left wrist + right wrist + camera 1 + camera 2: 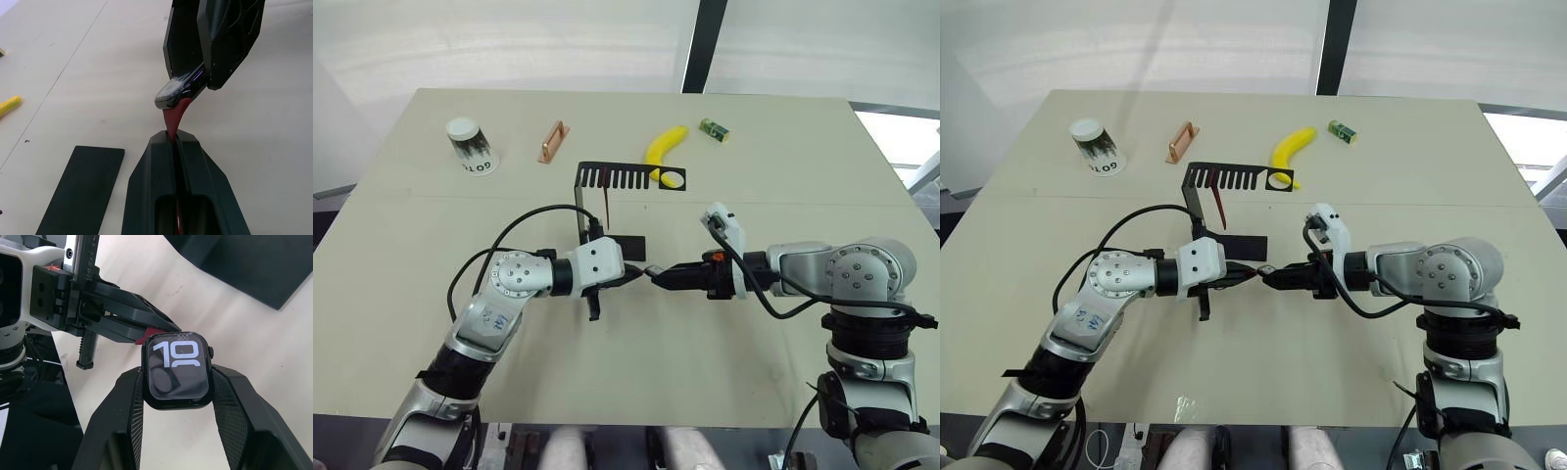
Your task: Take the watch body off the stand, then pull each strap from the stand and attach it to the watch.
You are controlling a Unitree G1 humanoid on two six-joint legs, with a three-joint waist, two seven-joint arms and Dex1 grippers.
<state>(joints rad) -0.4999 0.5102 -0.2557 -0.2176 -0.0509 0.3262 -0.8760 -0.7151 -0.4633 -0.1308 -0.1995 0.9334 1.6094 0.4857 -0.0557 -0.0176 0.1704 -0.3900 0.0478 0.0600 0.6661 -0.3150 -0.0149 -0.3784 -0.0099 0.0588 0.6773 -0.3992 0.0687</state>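
I have both arms meeting over the middle of the table [431, 294], with bare surface between them and the near edge and plenty of open tabletop to either side. The stand [583, 201] sits just behind the meeting point, its flat base close to my left gripper [636, 274], so room is tight on that far side. One strap [607, 204] hangs from the slotted top arm, tilted. Farther back, well apart from my arms, are a paper cup [471, 146], a copper bar [552, 142], a banana [664, 147] just beside the stand's round hole, and a small green block [713, 129]. My right gripper [177, 377] is clamped on the watch [177, 370], one finger on each side of the case; it is black, a rounded square, its screen showing large white digits. My left gripper is closed on the other strap [175, 113], a dark red band whose short free end sticks out past the fingertips and touches the edge of the watch. Both are held clear above the tabletop.
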